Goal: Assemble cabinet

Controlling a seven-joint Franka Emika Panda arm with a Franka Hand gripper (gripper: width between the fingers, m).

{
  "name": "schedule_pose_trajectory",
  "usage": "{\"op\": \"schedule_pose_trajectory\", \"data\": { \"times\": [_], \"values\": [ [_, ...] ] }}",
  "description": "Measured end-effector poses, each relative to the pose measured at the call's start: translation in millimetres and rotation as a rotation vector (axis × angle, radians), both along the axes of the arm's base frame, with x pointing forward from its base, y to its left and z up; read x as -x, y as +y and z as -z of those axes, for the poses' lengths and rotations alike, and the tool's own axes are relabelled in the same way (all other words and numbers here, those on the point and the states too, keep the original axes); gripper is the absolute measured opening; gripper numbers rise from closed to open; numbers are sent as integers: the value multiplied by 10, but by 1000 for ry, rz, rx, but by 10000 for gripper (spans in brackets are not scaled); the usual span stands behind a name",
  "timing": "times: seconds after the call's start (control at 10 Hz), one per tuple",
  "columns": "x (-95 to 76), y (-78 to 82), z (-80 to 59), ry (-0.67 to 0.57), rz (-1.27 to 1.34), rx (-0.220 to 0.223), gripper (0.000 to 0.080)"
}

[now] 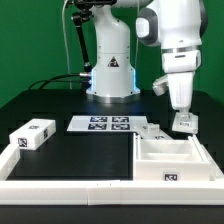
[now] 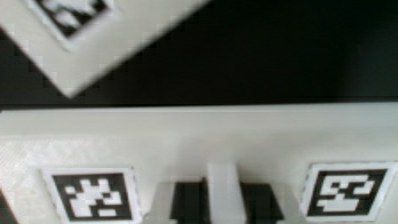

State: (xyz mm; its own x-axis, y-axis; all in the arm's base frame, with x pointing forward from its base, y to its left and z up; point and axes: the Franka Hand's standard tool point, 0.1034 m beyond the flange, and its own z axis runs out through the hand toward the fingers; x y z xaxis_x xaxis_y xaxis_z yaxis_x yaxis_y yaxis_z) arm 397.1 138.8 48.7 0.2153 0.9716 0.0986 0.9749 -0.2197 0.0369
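Nearest us runs the white border rail [image 1: 60, 186], and just behind it, at the exterior view's right, sits the boxy cabinet body [image 1: 170, 160], with 1 tagged block [image 1: 32, 135] well apart at the left. Over the body's far edge the gripper [image 1: 184, 118] points straight down at a tagged white part [image 1: 186, 124] directly beneath it. Its fingers pinch that part, and farther back lies the marker board [image 1: 105, 124].

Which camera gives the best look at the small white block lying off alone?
The exterior view: the small white block lies whole on the table at that view's left, tags visible. The wrist view shows only blurred, close white tagged parts, not this block.
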Motion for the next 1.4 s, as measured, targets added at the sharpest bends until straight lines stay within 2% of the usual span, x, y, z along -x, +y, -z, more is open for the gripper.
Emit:
{"op": "schedule_pose_trajectory", "data": {
  "times": [0.1,0.5,0.6,0.7,0.8,1.1,1.4],
  "values": [
    [-84,-55,-34,-5,10,1,68],
    [-56,-56,-6,2,13,1,69],
    [-133,-107,-14,2,-66,10,69],
    [-281,-136,-54,-6,-111,16,69],
    [-346,-123,-73,-18,-131,16,69],
    [-324,-133,-56,-11,-121,17,69],
    [-479,-149,-77,-17,-108,16,69]
  ]
}}
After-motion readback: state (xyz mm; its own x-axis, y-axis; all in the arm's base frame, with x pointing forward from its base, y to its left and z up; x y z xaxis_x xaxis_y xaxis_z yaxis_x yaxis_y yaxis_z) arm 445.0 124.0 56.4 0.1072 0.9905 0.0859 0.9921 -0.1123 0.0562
